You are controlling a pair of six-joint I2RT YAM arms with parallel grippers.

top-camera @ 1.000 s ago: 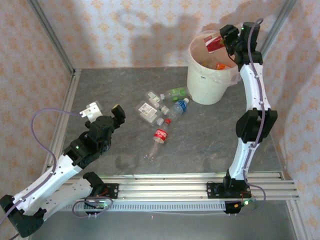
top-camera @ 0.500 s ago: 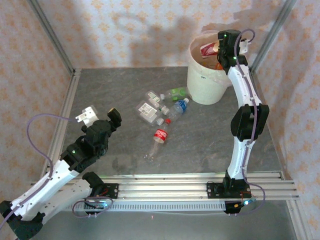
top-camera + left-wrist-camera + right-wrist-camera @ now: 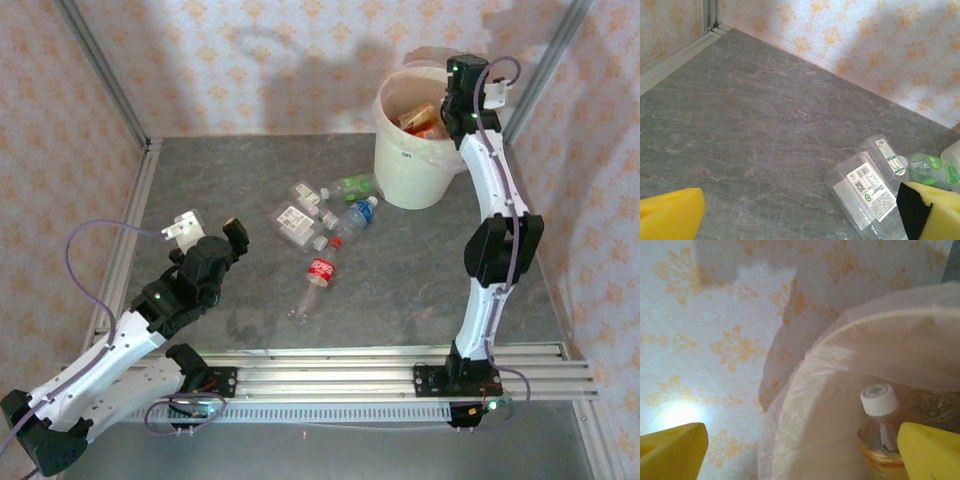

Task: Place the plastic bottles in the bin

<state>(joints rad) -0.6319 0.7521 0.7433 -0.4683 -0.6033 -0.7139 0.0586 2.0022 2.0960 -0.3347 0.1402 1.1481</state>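
Note:
Several plastic bottles lie in a loose group mid-table: two clear ones (image 3: pixel 295 222), a green one (image 3: pixel 352 186), a blue-capped one (image 3: pixel 357 216) and a red-labelled one (image 3: pixel 318 274). More bottles (image 3: pixel 422 120) lie inside the bin (image 3: pixel 398 160), a white bucket with a pinkish liner. My right gripper (image 3: pixel 452 103) hangs open over the bin's right rim; between its yellow pads (image 3: pixel 932 452) I see the liner (image 3: pixel 805 390) and a white-capped orange bottle (image 3: pixel 880 405). My left gripper (image 3: pixel 210 228) is open and empty, left of the group. The clear bottles (image 3: pixel 867 192) lie near its right pad (image 3: pixel 935 215).
Patterned walls close the table at the back and both sides, with metal corner posts (image 3: pixel 100 70). The aluminium base rail (image 3: pixel 330 375) runs along the near edge. Bare grey tabletop (image 3: pixel 420 270) lies between the bottle group and the right arm.
My right gripper has opened over the bin and the red-and-white item it held has dropped in. The right wrist swung round above the rim. The left arm shifted slightly.

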